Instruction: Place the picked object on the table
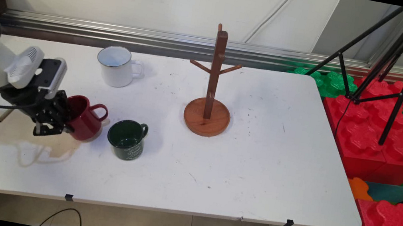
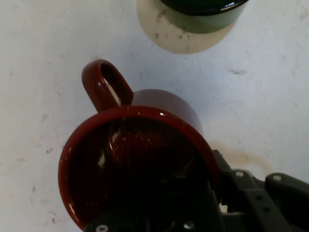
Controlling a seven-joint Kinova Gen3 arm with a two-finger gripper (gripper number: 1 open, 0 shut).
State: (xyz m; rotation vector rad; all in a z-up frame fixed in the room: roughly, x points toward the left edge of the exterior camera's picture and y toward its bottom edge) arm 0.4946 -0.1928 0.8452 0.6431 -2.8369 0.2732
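Gripper clamped on the red mug's rim, one finger inside, tipping it on the desk beside the green mug.

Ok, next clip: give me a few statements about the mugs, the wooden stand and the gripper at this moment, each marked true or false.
1. The black two-finger gripper grips the dark red mug at its rim. True.
2. The dark green mug hangs on the wooden mug tree. False: it stands on the white table.
3. The white enamel mug stands behind the red one. True.
4. The mug tree's pegs hold one mug. False: they are bare.
5. The red mug is tilted. True.
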